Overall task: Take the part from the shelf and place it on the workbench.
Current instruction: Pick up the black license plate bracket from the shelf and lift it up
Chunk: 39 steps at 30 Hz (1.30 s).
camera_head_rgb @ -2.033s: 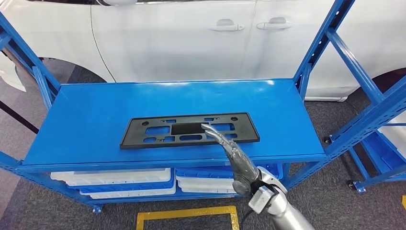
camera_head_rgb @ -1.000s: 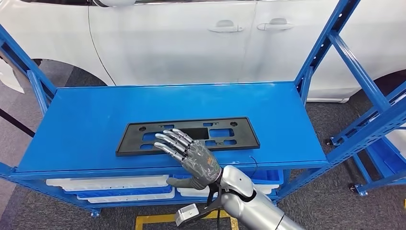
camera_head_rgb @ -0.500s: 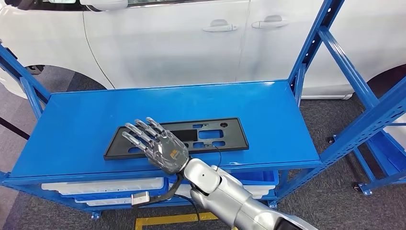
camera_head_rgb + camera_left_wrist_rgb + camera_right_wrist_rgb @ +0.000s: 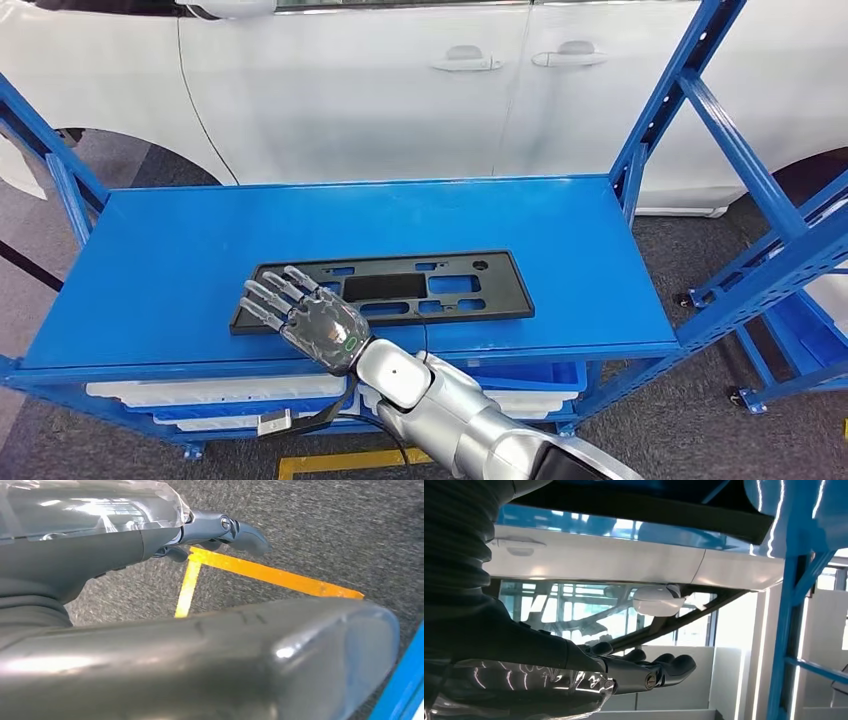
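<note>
Since a second ago the right hand (image 4: 318, 325) has slid left along the shelf's (image 4: 160, 250) front edge; fingers spread, holding nothing, it overlaps the left end of the black part (image 4: 385, 289), which lies flat mid-shelf with bare blue all around.

Right hand (image 4: 624, 672) entering from 9 o'clock, fingers (image 4: 674, 666) extended roughly level toward 3 o'clock, apart, holding nothing. Ribbed grey cover (image 4: 459, 555) at 10 o'clock. White car (image 4: 594, 560) body behind, door handle (image 4: 518, 544) at 10 o'clock, side mirror (image 4: 658, 601) near centre, just beyond the fingers. Blue shelf upright (image 4: 786, 630) at 3 o'clock. Dark edge (image 4: 649, 515) at 12 o'clock, identity unclear.
</note>
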Motion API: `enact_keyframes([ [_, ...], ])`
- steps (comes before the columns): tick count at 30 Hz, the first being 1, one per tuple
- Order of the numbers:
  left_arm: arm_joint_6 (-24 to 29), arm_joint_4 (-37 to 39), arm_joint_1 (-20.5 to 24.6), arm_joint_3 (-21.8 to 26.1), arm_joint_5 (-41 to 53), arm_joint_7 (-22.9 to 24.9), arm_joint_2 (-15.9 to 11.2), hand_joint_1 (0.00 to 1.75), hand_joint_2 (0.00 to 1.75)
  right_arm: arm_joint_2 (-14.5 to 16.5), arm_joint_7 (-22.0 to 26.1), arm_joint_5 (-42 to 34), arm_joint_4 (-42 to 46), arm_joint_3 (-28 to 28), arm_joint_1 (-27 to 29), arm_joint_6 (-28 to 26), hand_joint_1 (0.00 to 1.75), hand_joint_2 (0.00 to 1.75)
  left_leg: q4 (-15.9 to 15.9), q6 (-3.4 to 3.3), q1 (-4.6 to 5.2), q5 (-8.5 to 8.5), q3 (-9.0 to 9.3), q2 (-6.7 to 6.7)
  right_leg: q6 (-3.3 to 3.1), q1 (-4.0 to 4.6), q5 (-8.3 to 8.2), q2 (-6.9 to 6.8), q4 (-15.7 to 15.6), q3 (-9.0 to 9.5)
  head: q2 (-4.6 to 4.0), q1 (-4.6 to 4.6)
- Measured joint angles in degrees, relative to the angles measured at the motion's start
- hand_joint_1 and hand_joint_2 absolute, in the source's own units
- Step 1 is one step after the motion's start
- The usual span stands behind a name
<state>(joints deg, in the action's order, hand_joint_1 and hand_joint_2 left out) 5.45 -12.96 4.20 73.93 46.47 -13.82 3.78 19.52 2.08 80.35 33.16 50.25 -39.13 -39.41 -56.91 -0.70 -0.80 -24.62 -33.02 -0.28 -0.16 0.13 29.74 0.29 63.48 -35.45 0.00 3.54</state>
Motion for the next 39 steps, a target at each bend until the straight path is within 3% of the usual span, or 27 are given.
enact_keyframes([
  [2,-0.05,0.0,0.03,-0.02,0.07,0.04,-0.02,0.0,0.0,0.08,0.0,0.04,-1.26,0.28,-0.05,0.14,0.0,1.75,-0.03,-0.22,0.05,-0.04,-0.07,0.02,0.29,-0.16,3.59,-0.01,7.92,-3.91,0.0,0.01],
  [3,-0.05,0.0,-0.01,-0.02,0.09,0.06,-0.03,0.0,0.0,0.07,0.01,0.04,-1.83,0.39,0.01,0.19,0.0,1.75,-0.06,-0.26,0.07,-0.08,-0.08,0.02,0.37,-0.24,4.25,-0.01,10.67,-5.38,0.0,0.01],
  [4,-0.05,0.0,-0.04,-0.03,0.1,0.08,-0.04,0.0,0.0,0.07,0.02,0.04,-2.36,0.46,0.04,0.21,0.0,1.75,-0.1,-0.27,0.09,-0.11,-0.06,0.0,0.39,-0.28,3.8,-0.01,11.38,-5.89,0.0,0.01],
  [5,-0.07,0.0,-0.06,-0.03,0.1,0.08,-0.04,0.0,0.0,0.08,0.07,0.01,-2.83,0.5,0.03,0.22,0.0,1.75,-0.14,-0.24,0.1,-0.17,0.03,-0.03,0.3,-0.31,2.18,-0.01,9.57,-5.15,0.0,0.01],
  [7,-0.14,0.0,-0.06,-0.03,0.1,0.09,0.01,0.0,0.0,0.1,0.21,-0.16,-3.52,0.52,-0.15,0.24,0.0,1.75,-0.22,-0.04,0.16,-0.35,0.24,-0.12,-0.19,-0.24,-1.96,-0.04,1.55,-1.37,0.0,0.01],
  [9,-0.22,0.0,-0.06,-0.03,0.11,0.09,0.08,0.0,0.0,0.21,0.33,-0.47,-4.05,0.54,-0.37,0.24,0.0,1.75,-0.41,0.41,0.37,-0.52,0.19,-0.14,-0.68,-0.04,-3.96,-0.06,-4.28,1.23,0.0,0.01],
  [12,-0.26,0.0,-0.06,-0.03,0.19,0.05,0.08,0.0,0.0,0.4,0.01,-1.17,-4.59,0.81,-0.49,0.27,0.0,1.75,-0.41,1.38,0.3,-0.64,0.04,-0.07,-1.37,0.11,-4.17,0.03,-5.57,1.57,0.0,0.01],
  [14,-0.33,0.0,-0.05,-0.07,0.37,0.03,0.06,0.0,0.0,0.61,-0.74,-1.67,-4.77,1.18,-0.56,0.32,0.0,1.75,-2.07,2.0,0.16,-1.93,-0.52,-0.03,-1.93,-0.17,-4.39,-0.02,-6.08,1.89,0.0,0.01],
  [17,-0.42,0.0,-0.09,-0.13,0.62,0.03,-0.05,0.0,0.0,0.99,-2.13,-2.38,-5.01,1.5,-0.67,0.5,0.0,1.75,-12.49,2.82,-0.11,-7.16,-5.2,-0.02,-2.32,-0.31,-4.41,-0.14,-6.28,2.09,0.0,0.01],
  [18,-0.42,0.0,-0.14,-0.14,0.65,0.03,-0.11,0.0,0.0,1.03,-2.52,-2.61,-5.14,1.54,-0.67,0.58,0.0,1.75,-15.61,3.02,-0.19,-8.16,-6.75,-0.02,-2.34,-0.29,-4.38,-0.16,-6.27,2.1,0.0,0.01],
  [19,-0.42,0.0,-0.2,-0.16,0.68,0.03,-0.16,0.0,0.0,1.03,-2.92,-2.89,-5.28,1.6,-0.69,0.67,0.0,1.75,-16.87,3.15,-0.26,-8.09,-7.44,-0.02,-2.32,-0.3,-4.34,-0.15,-6.24,2.13,0.0,0.01],
  [20,-0.43,0.0,-0.23,-0.17,0.7,0.03,-0.22,0.0,0.0,1.03,-3.35,-3.2,-5.41,1.67,-0.76,0.78,0.0,1.75,-15.53,3.2,-0.34,-6.76,-6.87,-0.01,-2.25,-0.32,-4.29,-0.11,-6.21,2.22,0.0,0.01],
  [22,-0.45,0.0,-0.21,-0.21,0.74,-0.01,-0.33,0.0,0.0,1.1,-4.43,-3.64,-5.62,1.81,-1.22,0.99,0.0,1.75,-7.66,3.09,-0.5,-2.68,-3.14,0.02,-1.95,-0.35,-4.09,-0.01,-6.09,2.47,0.0,0.01],
  [24,-0.48,0.0,-0.1,-0.25,0.81,-0.07,-0.41,0.0,0.0,1.17,-5.77,-3.84,-5.97,1.98,-2.15,1.2,0.0,1.75,-1.42,2.56,-0.33,-0.53,-0.23,-0.03,-1.44,-0.17,-3.98,0.09,-5.88,2.38,0.0,0.01],
  [27,-0.55,0.0,-0.15,-0.27,0.96,-0.12,-0.48,0.0,0.0,1.18,-6.9,-4.0,-6.63,2.26,-3.22,1.33,0.0,1.75,-0.35,1.46,-0.11,-0.41,0.05,-0.12,-0.57,-0.01,-3.99,0.13,-5.81,2.14,0.0,0.01],
  [29,-0.61,0.0,-0.17,-0.28,1.07,-0.14,-0.5,0.0,0.0,1.17,-7.37,-4.04,-7.06,2.33,-3.64,1.33,0.0,1.75,-0.09,0.76,-0.28,-0.22,0.14,-0.08,0.05,-0.09,-3.04,0.08,-4.64,1.72,0.0,0.01],
  [31,-0.68,0.0,-0.05,-0.31,1.16,-0.2,-0.51,0.0,0.0,1.15,-8.72,-3.8,-7.85,2.39,-4.29,1.51,0.0,1.75,0.05,0.21,-0.31,-0.07,0.14,-0.01,0.47,-0.22,0.12,0.02,0.91,-0.85,0.0,0.01],
  [33,-0.8,0.0,-0.01,-0.34,1.28,-0.26,-0.6,0.0,0.0,1.05,-10.51,-3.26,-9.32,2.43,-5.0,1.95,0.0,1.75,0.03,-0.03,-0.2,-0.05,0.03,0.02,0.63,-0.3,3.53,0.0,8.97,-4.84,0.0,0.01],
  [34,-0.88,0.0,-0.03,-0.36,1.4,-0.27,-0.66,0.0,0.0,0.93,-11.3,-2.89,-10.22,2.43,-5.28,2.26,0.0,1.75,0.0,-0.05,-0.17,-0.06,0.01,0.02,0.63,-0.32,3.95,0.0,11.28,-6.08,0.0,0.01],
  [35,-0.98,0.0,-0.05,-0.37,1.52,-0.29,-0.73,0.0,0.0,0.79,-12.12,-2.46,-11.05,2.43,-5.57,2.67,0.0,1.75,-0.03,-0.04,-0.15,-0.06,0.02,-0.01,0.56,-0.33,3.27,0.0,11.47,-6.31,0.0,0.01],
  [36,-1.1,0.0,-0.06,-0.38,1.64,-0.33,-0.79,0.0,0.0,0.63,-12.96,-1.98,-11.78,2.43,-5.89,3.13,0.0,1.75,-0.07,-0.01,-0.12,-0.09,0.06,-0.04,0.39,-0.33,1.57,0.0,9.25,-5.35,0.0,0.01],
  [39,-1.46,0.0,-0.01,-0.42,1.98,-0.51,-0.83,0.0,0.0,0.12,-15.43,-0.53,-13.3,2.43,-6.98,4.26,0.0,1.75,-0.26,0.36,0.09,-0.28,0.14,-0.1,-0.48,-0.12,-3.74,-0.06,-2.63,0.21,0.0,0.01],
])
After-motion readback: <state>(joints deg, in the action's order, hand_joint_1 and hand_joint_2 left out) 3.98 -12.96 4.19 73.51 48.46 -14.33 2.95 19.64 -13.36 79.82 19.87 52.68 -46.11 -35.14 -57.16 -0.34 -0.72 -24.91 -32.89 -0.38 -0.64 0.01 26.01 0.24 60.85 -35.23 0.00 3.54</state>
